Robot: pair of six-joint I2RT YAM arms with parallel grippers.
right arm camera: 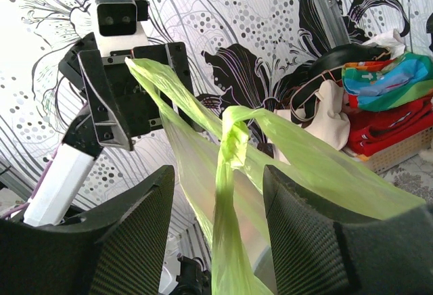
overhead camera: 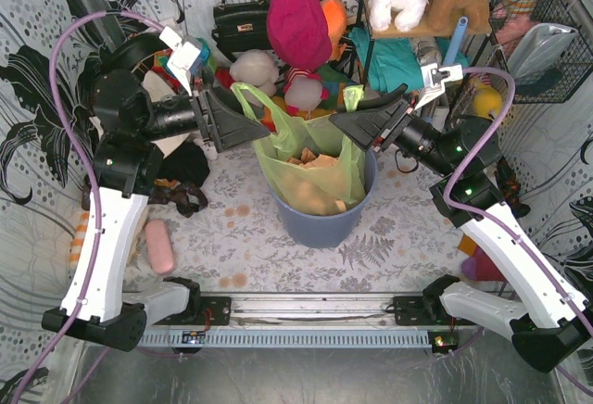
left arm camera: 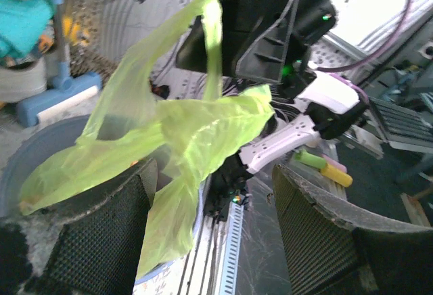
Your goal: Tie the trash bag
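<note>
Sitting in the bin [overhead camera: 320,223], bag [overhead camera: 315,177] with mouth up and crumpled paper [overhead camera: 310,158] showing inside. Above the bin's rim, green handles drawn up and outward, one strip reaching toward each gripper. Above the bin's left side, left gripper [overhead camera: 264,129] spread wide, clamping nothing, green film draped across one of its fingers [left arm camera: 101,234]. Above the bin's right side, right gripper [overhead camera: 338,119] about half open, a twisted strand of bag hanging loose in the gap, not pinched.
</note>
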